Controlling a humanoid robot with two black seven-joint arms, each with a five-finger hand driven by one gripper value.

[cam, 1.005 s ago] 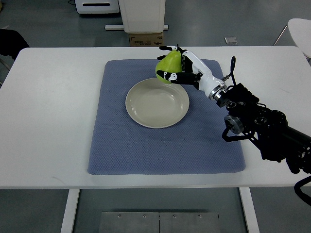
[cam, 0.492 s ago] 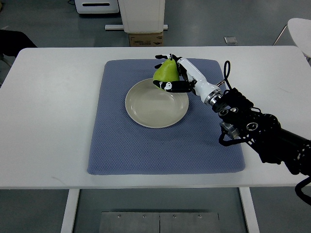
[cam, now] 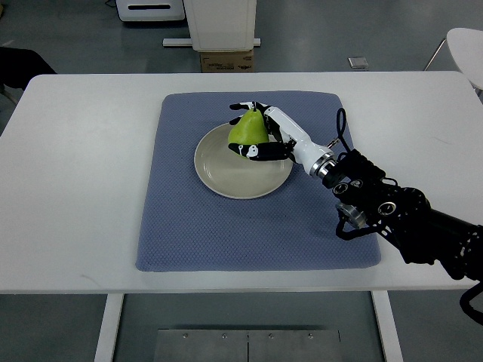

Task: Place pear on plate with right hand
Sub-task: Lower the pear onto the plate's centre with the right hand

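A green pear [cam: 244, 128] is held upright in my right hand [cam: 255, 131], whose black-tipped fingers wrap around it from both sides. The pear hangs over the far part of the cream plate [cam: 226, 177], which lies in the middle of the blue mat [cam: 181, 226]. I cannot tell whether the pear's base touches the plate. My right arm comes in from the lower right edge. The left arm does not show.
The mat lies on a white table [cam: 75, 188]. Beyond the table's far edge stand a cardboard box [cam: 225, 59] and a white cabinet base [cam: 219, 23]. A white chair [cam: 468, 45] shows at the top right corner.
My right hand has carried the pear to the left and towards me, from the plate's far right rim to over the plate's far part. It also sits lower.
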